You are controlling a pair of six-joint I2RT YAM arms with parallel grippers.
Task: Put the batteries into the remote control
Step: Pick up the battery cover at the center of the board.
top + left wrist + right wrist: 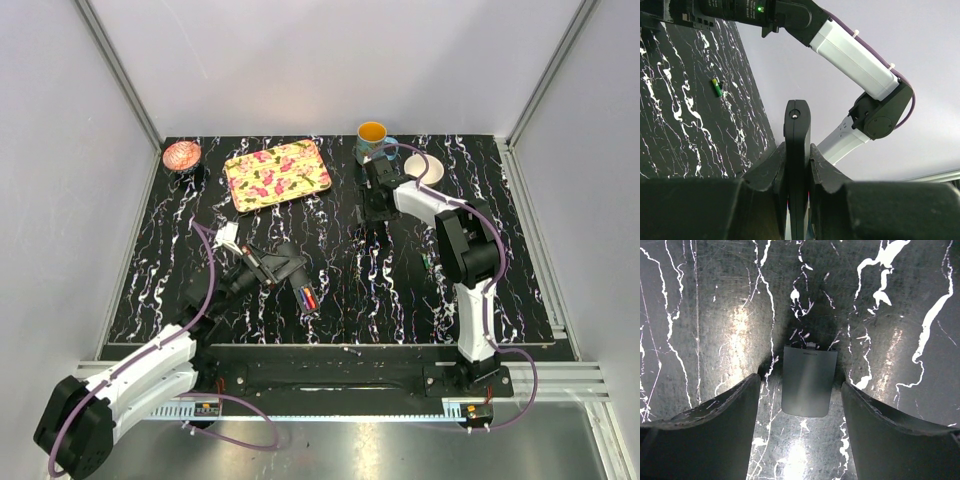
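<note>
Remote (797, 125) sat pinched edge-on in the left claw (797, 160); toward 1 o'clock, the right claw (800, 390) hung spread either side of a grey cover (807, 382) on the table (715, 315).

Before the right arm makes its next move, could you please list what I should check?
1. Left gripper shut on the remote: ok.
2. Right gripper open: ok.
3. Grey cover lies flat on the table between the right fingers: ok.
4. Cover touching neither finger: ok.
5. Batteries fully seated in the remote: cannot tell.
</note>
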